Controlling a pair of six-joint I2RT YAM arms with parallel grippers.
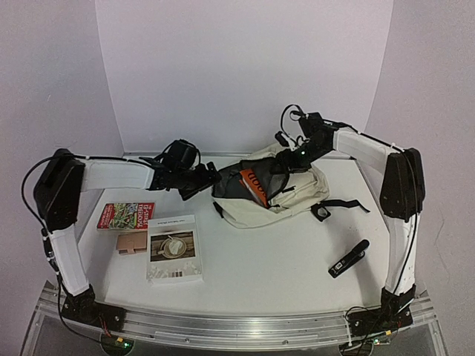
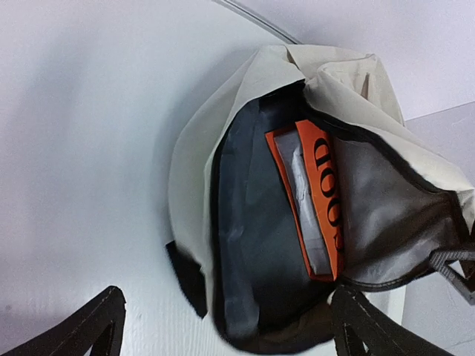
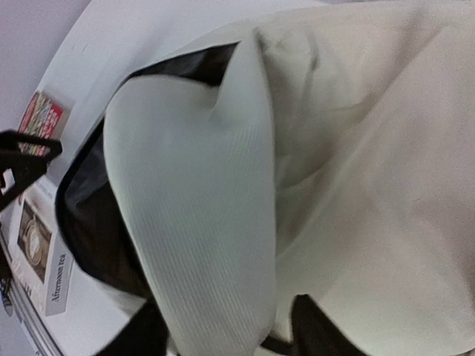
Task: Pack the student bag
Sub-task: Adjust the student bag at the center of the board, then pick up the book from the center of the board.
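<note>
Left arm [image 1: 111, 174] and right arm [image 1: 364, 152] extended — left fingers [image 2: 93, 326] spread wide, right fingers [image 3: 315, 335] parted.

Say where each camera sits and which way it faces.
Top external: above and behind, facing down at the table and backpack; left arm and right arm show.
Left wrist: on the left arm, looking into the open backpack at an orange book; left gripper at the bottom.
Right wrist: on the right arm, close on the backpack's flap; right gripper at the bottom.
Shared: top and left wrist both show the orange book.
</note>
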